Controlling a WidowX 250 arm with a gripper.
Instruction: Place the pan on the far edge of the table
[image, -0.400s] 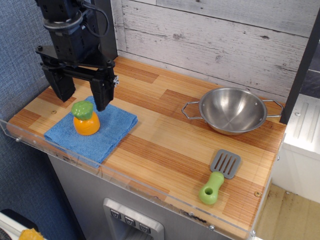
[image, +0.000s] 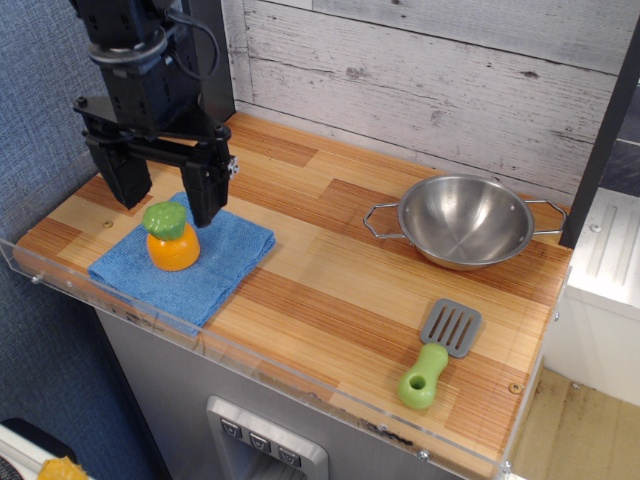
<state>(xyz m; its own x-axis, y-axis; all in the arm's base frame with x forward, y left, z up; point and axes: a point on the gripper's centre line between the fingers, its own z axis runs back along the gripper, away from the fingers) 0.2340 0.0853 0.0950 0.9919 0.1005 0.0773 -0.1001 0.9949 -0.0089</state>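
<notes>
The shiny steel pan (image: 465, 220) with two wire loop handles sits upright on the right part of the striped wooden table (image: 320, 260), close to the back wall. My gripper (image: 165, 195) is far to the left of it, over the blue cloth. Its two black fingers (image: 205, 190) stand apart and empty, just above an orange toy fruit with a green top (image: 170, 238).
A blue cloth (image: 215, 268) lies at the table's left front under the toy fruit. A grey-and-green spatula (image: 440, 352) lies in front of the pan. A clear acrylic rim (image: 300, 372) runs along the front edge. A white plank wall stands behind.
The gripper has stayed where it was; the pan, spatula, cloth and fruit have not moved.
</notes>
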